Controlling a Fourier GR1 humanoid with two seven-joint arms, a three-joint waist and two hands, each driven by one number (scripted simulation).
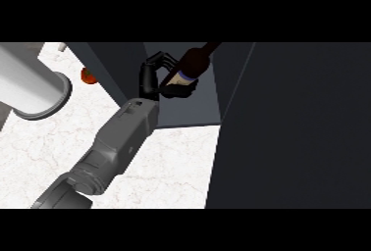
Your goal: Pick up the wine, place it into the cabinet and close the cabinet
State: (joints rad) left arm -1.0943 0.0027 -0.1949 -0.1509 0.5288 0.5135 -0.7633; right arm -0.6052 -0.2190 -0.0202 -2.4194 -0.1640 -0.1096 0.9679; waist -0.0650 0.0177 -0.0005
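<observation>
The wine bottle [193,62] is dark brown, with a purple band and a pale label near its lower end. It is tilted, neck pointing up and to the right, within the cabinet's opening. My left hand [150,76] is shut on its lower part, fingers curled over the body from the left. The forearm [119,142] comes in from the lower left across the counter. The dark cabinet [185,110] shows a grey inner floor under the bottle. Its door [290,127] stands open and fills the right side of the view. My right hand does not show.
A tall white cylinder with a grey rimmed base [33,88] stands at the left on the marble counter [174,162]. A small orange object [87,76] sits beside the cabinet's left wall.
</observation>
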